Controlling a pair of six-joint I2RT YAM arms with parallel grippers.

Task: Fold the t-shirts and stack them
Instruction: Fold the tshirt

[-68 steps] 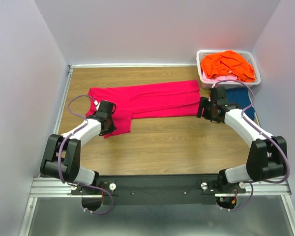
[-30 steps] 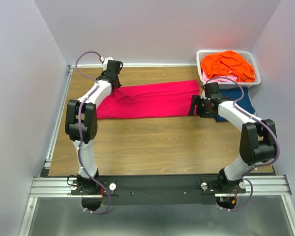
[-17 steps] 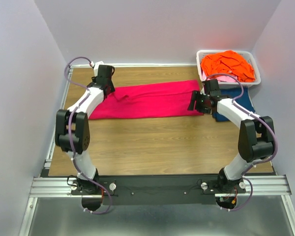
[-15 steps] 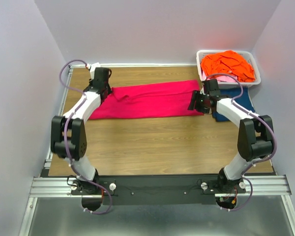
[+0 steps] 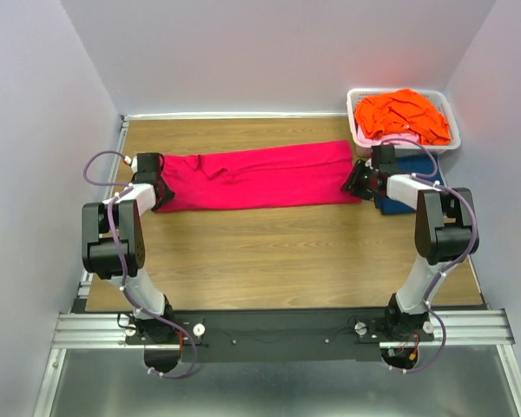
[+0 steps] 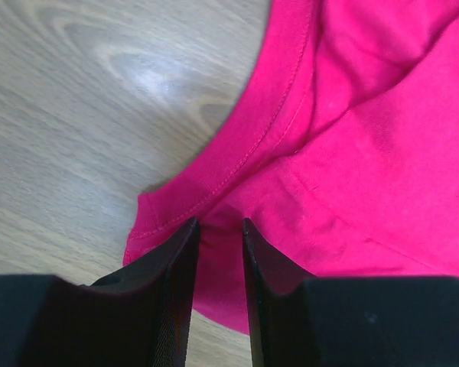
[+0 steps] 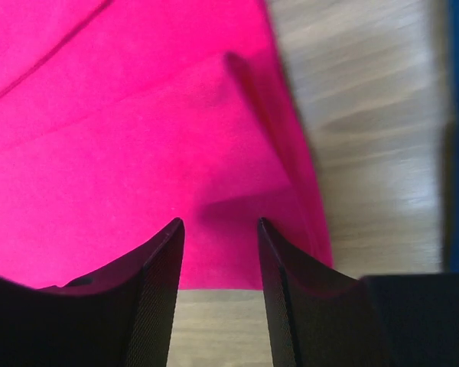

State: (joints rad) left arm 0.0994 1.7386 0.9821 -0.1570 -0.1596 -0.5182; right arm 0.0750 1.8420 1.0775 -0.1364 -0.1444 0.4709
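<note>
— Where does the magenta t-shirt [image 5: 260,176] lie?
— On the wooden table [image 5: 286,252], as one long folded band to the left of the white basket [image 5: 352,113]. One end is near the basket's front left corner and the other end is far from the basket.

— And the right gripper [image 7: 218,222]?
— It is at the end of the band near the basket. Its fingers stand a little apart over the near corner of the cloth, which lies flat there, and nothing is held.

— The left gripper [image 6: 218,225]?
— It is at the end far from the basket, over a hemmed corner. The gap is very narrow and pink cloth shows in it. I cannot tell if the cloth is pinched.

— And the other shirts?
— The orange t-shirts [image 5: 404,117] are heaped in the basket, with a pale pink one [image 5: 391,137] under them. The dark blue t-shirt [image 5: 421,174] lies just in front of the basket.
</note>
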